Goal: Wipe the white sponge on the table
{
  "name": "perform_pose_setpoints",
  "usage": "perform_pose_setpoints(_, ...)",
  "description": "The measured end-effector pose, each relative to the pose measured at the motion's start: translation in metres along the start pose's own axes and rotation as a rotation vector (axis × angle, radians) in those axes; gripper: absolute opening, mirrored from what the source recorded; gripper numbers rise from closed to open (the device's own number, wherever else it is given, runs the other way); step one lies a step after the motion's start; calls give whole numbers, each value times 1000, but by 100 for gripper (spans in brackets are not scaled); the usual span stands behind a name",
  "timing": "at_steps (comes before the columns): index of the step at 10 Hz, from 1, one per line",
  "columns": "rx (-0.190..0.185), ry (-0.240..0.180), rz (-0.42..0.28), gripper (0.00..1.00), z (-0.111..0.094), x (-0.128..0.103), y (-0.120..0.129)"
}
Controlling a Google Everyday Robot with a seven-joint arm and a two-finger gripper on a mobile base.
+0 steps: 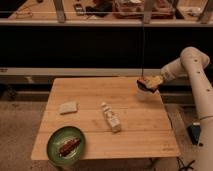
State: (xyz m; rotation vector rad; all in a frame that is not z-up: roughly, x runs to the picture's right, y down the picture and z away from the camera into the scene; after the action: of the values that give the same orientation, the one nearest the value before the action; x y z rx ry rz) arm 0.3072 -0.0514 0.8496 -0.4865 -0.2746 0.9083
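Note:
The white sponge [68,107] lies flat on the left part of the light-wood table [135,132]. My gripper [146,85] hangs from the white arm [186,62] above the table's far right corner, well away from the sponge. Nothing shows in its grasp.
A white labelled bottle [111,117] lies on its side near the table's middle. A green plate [66,145] with brown food sits at the front left corner. A dark counter with shelves runs behind the table. A blue object [194,133] sits on the floor at the right.

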Motion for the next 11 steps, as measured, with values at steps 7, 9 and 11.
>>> perform_pose_setpoints(7,16,6,-194,80,-18,-46,37)
perform_pose_setpoints(9,-24,23,-385,80,-19,-79,102)
perform_pose_setpoints(11,-98,14,-603,80,-7,-98,186)
